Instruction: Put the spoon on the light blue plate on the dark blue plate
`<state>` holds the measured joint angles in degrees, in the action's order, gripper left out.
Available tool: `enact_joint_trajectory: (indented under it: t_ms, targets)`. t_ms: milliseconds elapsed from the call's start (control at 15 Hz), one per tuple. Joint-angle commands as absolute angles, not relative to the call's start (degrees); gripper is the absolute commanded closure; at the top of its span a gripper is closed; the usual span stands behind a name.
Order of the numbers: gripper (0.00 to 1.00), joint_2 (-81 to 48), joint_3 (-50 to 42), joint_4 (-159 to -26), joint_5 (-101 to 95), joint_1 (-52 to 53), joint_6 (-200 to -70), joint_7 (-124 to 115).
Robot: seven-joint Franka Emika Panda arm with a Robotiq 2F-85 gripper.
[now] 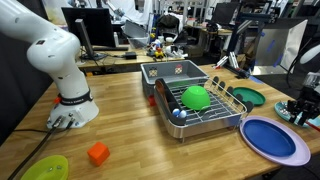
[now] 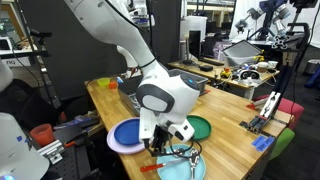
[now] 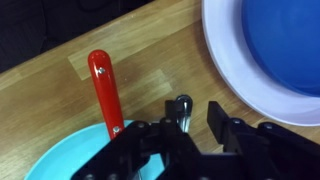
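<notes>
In the wrist view my gripper (image 3: 195, 118) is open, low over the wooden table. The slender silvery spoon (image 3: 182, 104) lies between the fingers, close against one finger, with a gap to the other. Its rounded end sticks out over the wood; the rest is hidden under the gripper. The light blue plate (image 3: 70, 155) is beside it, and it also shows in an exterior view (image 2: 188, 168). The dark blue plate (image 3: 265, 50) on a larger pale plate lies just beyond, and shows in both exterior views (image 1: 275, 140) (image 2: 125, 136). The gripper (image 2: 165, 142) hangs between the two blue plates.
A red-handled utensil (image 3: 103, 88) lies with one end on the light blue plate. A dark green plate (image 1: 248, 97) (image 2: 198, 127) sits nearby. A wire dish rack (image 1: 222, 113) holds a green bowl (image 1: 195, 97). An orange block (image 1: 97, 153) and a lime plate (image 1: 45, 168) lie near the robot base.
</notes>
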<state>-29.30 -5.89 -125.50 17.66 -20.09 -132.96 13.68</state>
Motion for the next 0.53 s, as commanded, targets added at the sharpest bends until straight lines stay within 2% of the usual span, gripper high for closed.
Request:
enact_joint_trajectory:
  t_ms: [0, 133, 200, 400, 467]
  targets:
    - [0.63, -30.28, -6.33, -124.22, 17.41, -19.86, -132.92, 12.38]
    - [0.66, -30.33, -6.29, -123.95, 17.53, -19.91, -132.76, 12.11]
    - [0.74, -30.39, -6.28, -123.84, 17.58, -19.94, -132.69, 12.01]
    - [0.81, -30.84, -6.4, -123.55, 17.32, -19.81, -132.42, 11.43]
    - [0.74, -31.24, -6.41, -123.38, 17.22, -19.76, -132.27, 11.21]
